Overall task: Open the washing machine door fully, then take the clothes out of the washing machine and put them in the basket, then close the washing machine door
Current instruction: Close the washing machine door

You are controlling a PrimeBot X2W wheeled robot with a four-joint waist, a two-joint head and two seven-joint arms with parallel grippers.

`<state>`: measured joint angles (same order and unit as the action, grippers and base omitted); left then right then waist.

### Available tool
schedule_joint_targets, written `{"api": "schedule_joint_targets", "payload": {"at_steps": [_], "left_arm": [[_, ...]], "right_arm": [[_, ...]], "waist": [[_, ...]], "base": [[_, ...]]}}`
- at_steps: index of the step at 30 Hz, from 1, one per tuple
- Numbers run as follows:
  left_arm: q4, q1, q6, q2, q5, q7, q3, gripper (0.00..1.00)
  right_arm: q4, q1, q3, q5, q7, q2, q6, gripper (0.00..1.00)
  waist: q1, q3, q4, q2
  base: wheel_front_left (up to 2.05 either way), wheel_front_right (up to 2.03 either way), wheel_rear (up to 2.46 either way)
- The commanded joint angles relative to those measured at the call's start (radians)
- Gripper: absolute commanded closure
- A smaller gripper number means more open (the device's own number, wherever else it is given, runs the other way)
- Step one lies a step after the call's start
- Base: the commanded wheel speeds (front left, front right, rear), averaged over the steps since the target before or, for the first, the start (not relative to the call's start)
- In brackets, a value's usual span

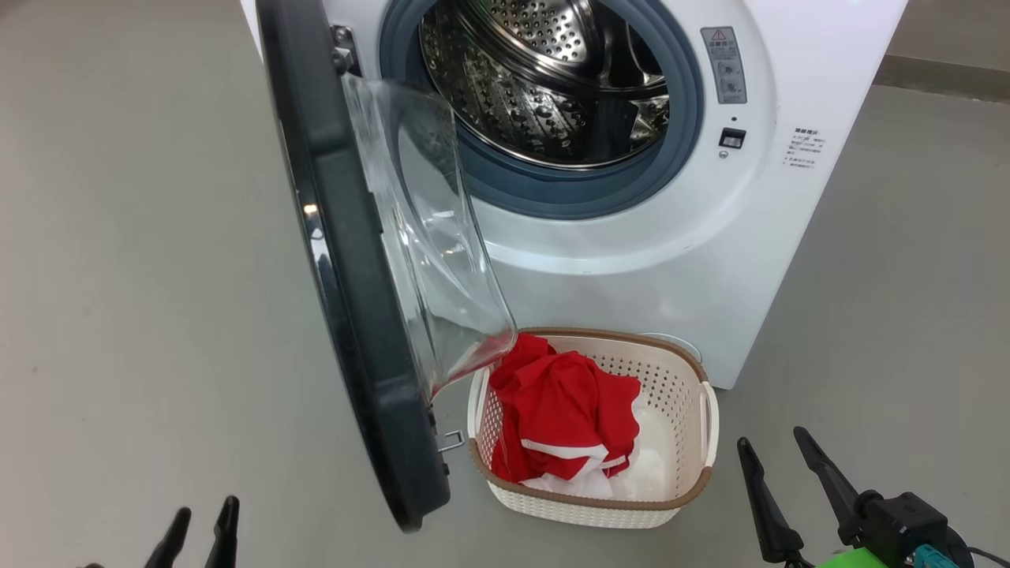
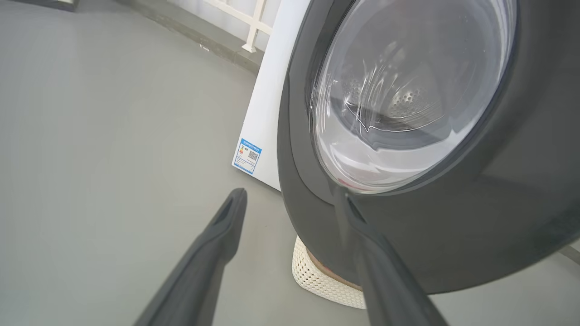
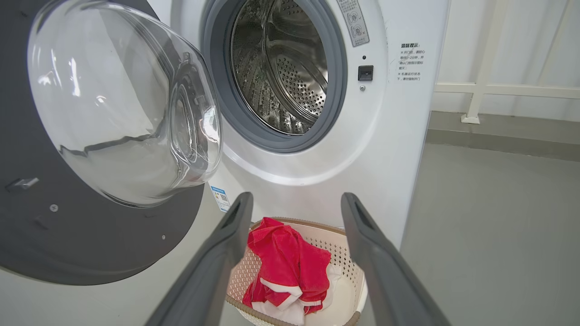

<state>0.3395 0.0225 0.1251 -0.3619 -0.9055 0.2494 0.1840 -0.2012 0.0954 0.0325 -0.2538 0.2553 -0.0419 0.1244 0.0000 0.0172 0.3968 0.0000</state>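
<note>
As the clothes (image 1: 560, 410) lie crumpled, red dominates.

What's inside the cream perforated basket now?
Crumpled red garments with white trim fill the left part of the cream perforated plastic basket with brown rim; its perforated inner wall shows beside them. Anything beneath the heap is covered.
</note>
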Motion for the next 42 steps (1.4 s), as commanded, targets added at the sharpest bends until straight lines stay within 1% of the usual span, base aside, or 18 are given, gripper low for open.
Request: {"api": "schedule_joint_targets", "payload": {"at_steps": [1,2,3,7,10,13,16,19,23,39,42], "left_arm": [[-0.027,-0.016,0.006,0.0,0.074,0.012,-0.077,0.0],[-0.048,-0.001,0.006,0.027,0.17,0.012,-0.117,0.0],[-0.059,0.006,0.006,0.037,0.227,0.012,-0.137,0.0],[-0.103,0.035,0.006,0.093,0.409,0.012,-0.216,0.0],[-0.136,0.056,0.006,0.132,0.508,0.012,-0.263,0.0],[-0.168,0.08,0.006,0.152,0.601,0.012,-0.281,0.0],[-0.189,0.098,0.006,0.178,0.656,0.012,-0.305,0.0],[-0.198,0.11,0.006,0.193,0.684,0.012,-0.309,0.0],[-0.201,0.111,0.006,0.202,0.694,0.012,-0.308,0.0],[-0.206,0.098,0.006,0.216,0.695,0.012,-0.316,0.0],[-0.205,0.092,0.006,0.223,0.675,0.012,-0.318,0.0]], "right_arm": [[0.022,-0.028,0.018,-0.007,0.006,-0.008,0.006,0.0],[0.021,-0.027,0.018,-0.01,0.006,-0.008,0.006,0.0],[0.021,-0.026,0.018,-0.012,0.006,-0.008,0.006,0.0],[0.021,-0.023,0.017,-0.016,0.006,-0.008,0.006,0.0],[0.022,-0.018,0.015,-0.021,0.006,-0.008,0.006,0.0],[0.023,-0.01,0.013,-0.025,0.006,-0.008,0.006,0.0],[0.024,-0.006,0.014,-0.025,0.006,-0.008,0.006,0.0],[0.023,-0.003,0.009,-0.023,0.006,-0.008,0.006,0.0],[0.024,-0.004,0.008,-0.022,0.006,-0.008,0.006,0.0],[0.024,-0.011,0.006,-0.025,0.006,-0.008,0.006,0.0],[0.025,-0.012,0.005,-0.026,0.006,-0.008,0.006,0.0]], "waist": [[0.0,-0.003,-0.002,0.0],[0.0,-0.007,-0.003,0.0],[0.0,-0.008,-0.004,0.0],[0.0,-0.016,-0.007,0.0],[0.0,-0.026,-0.008,0.0],[0.0,-0.035,-0.009,0.0],[0.0,-0.039,-0.009,0.0],[0.0,-0.04,-0.008,0.0],[0.0,-0.036,-0.007,0.0],[0.0,-0.023,-0.008,0.0],[0.0,-0.022,-0.007,0.0]], "base": [[0.0,0.0,0.0],[0.0,0.0,0.0],[0.0,0.0,0.0],[0.0,0.0,0.0],[0.0,0.0,0.0],[0.0,0.0,0.0],[0.0,0.0,0.0],[0.0,0.0,0.0],[0.0,0.0,0.0],[0.0,0.0,0.0],[0.0,0.0,0.0]]}}
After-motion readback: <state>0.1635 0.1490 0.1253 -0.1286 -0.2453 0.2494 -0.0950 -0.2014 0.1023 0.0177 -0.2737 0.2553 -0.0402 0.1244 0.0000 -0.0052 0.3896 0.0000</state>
